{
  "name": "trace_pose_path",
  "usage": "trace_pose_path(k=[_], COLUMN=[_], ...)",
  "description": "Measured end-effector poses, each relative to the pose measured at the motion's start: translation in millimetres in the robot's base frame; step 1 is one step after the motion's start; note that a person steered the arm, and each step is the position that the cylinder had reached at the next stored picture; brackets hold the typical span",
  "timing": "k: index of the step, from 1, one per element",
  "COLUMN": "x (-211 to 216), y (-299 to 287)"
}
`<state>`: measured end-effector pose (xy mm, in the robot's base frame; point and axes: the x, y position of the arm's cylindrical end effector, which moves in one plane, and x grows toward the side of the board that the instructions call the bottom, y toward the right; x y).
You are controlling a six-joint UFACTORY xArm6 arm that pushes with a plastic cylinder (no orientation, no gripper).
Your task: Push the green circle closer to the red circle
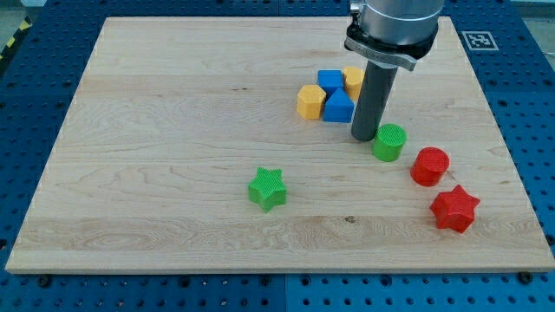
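Note:
The green circle (389, 142) stands on the wooden board right of centre. The red circle (430, 166) stands just to its lower right, a small gap between them. My tip (364, 137) rests on the board right beside the green circle's upper left side, touching or nearly touching it. The dark rod rises from there to the arm's grey head at the view's top.
A red star (454, 209) lies below the red circle. A green star (267, 189) lies near the board's lower middle. A cluster of two blue blocks (336, 97) and two yellow blocks (310, 101) sits just left of the rod. The board's right edge (512, 156) is near.

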<state>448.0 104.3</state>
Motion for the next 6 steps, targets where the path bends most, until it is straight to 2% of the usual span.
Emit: trace_pose_path(k=[3, 6], x=[0.3, 11.9], y=[-14.6, 25.2])
